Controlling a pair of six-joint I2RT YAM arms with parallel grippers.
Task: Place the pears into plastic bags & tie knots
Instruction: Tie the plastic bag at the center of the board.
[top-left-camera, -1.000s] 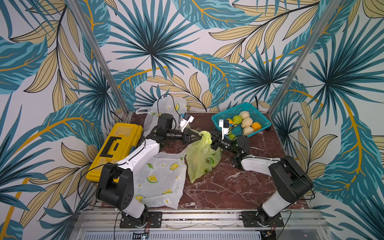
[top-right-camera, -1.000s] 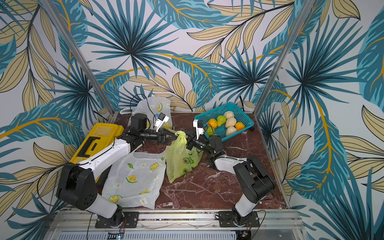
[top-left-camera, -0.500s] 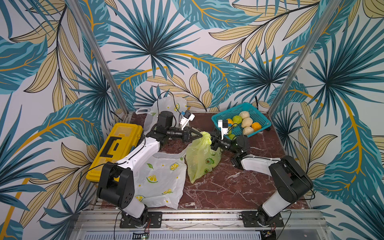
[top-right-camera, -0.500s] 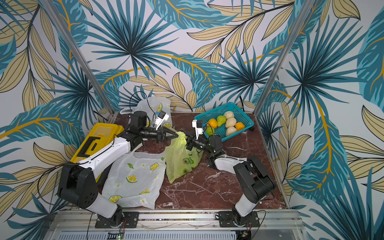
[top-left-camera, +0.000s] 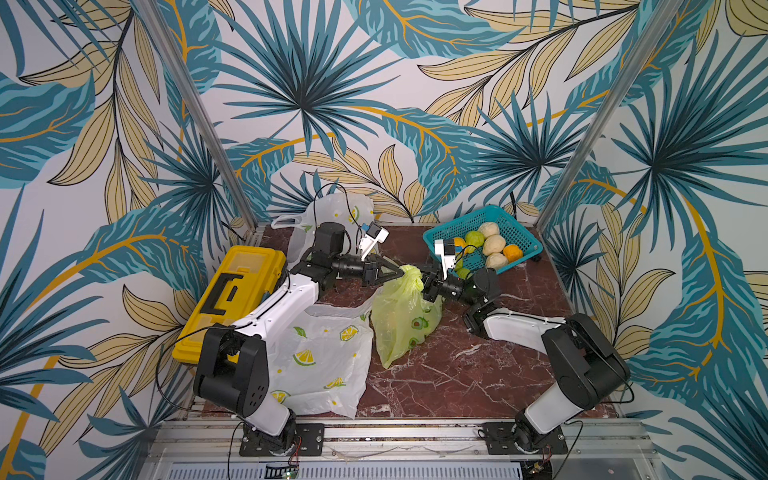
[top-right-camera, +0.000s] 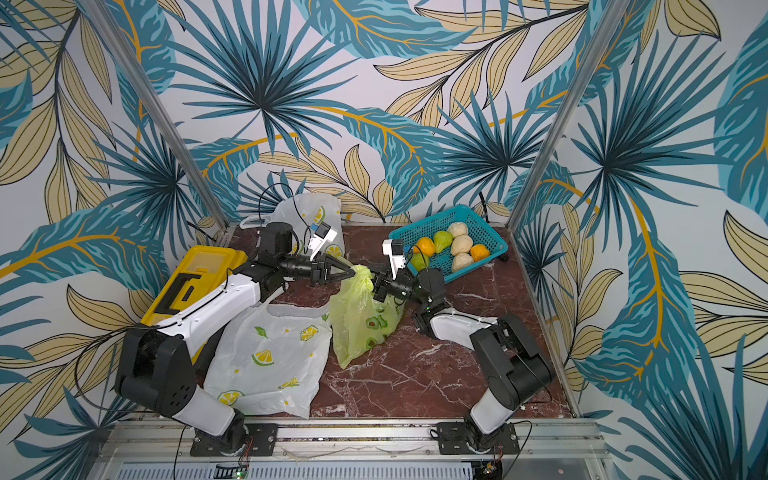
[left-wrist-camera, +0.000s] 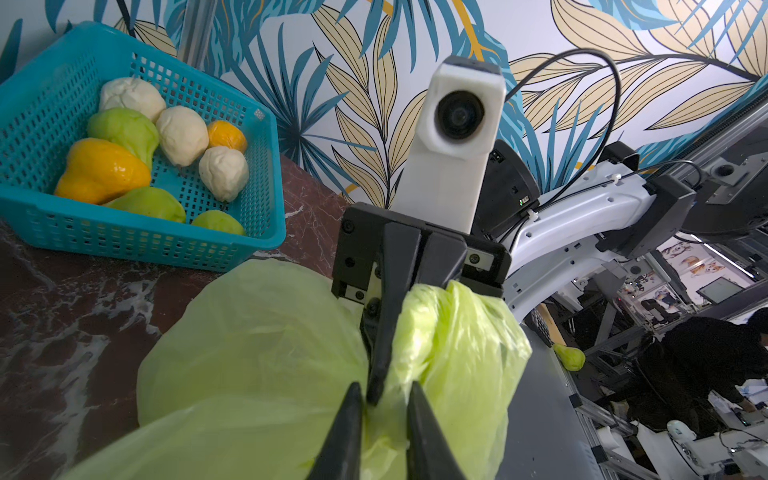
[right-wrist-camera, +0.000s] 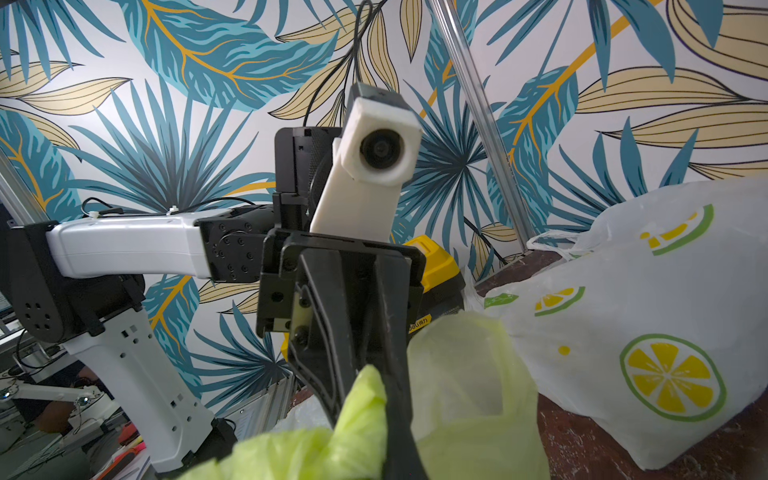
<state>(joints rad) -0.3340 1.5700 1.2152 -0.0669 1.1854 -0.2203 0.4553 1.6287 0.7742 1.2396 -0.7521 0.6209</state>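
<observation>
In both top views a yellow toolbox (top-left-camera: 232, 291) sits at the desk's (top-left-camera: 457, 374) left edge, with a flat white bag (top-left-camera: 324, 353) beside it. The left end effector (top-left-camera: 400, 273) meets the gathered top of the green bag (top-left-camera: 399, 320), which stands mid-desk; the right end effector (top-left-camera: 424, 284) reaches it from the opposite side. Further right, pears (top-left-camera: 492, 245) lie in a teal basket (top-left-camera: 461, 222). Only the left wrist view shows the left fingers (left-wrist-camera: 349, 432) slightly parted around green plastic, grip uncertain, and the right fingers (left-wrist-camera: 388, 311) shut flat together, pinching bag plastic. The right wrist view adds a second, bulging white bag (right-wrist-camera: 623, 311).
</observation>
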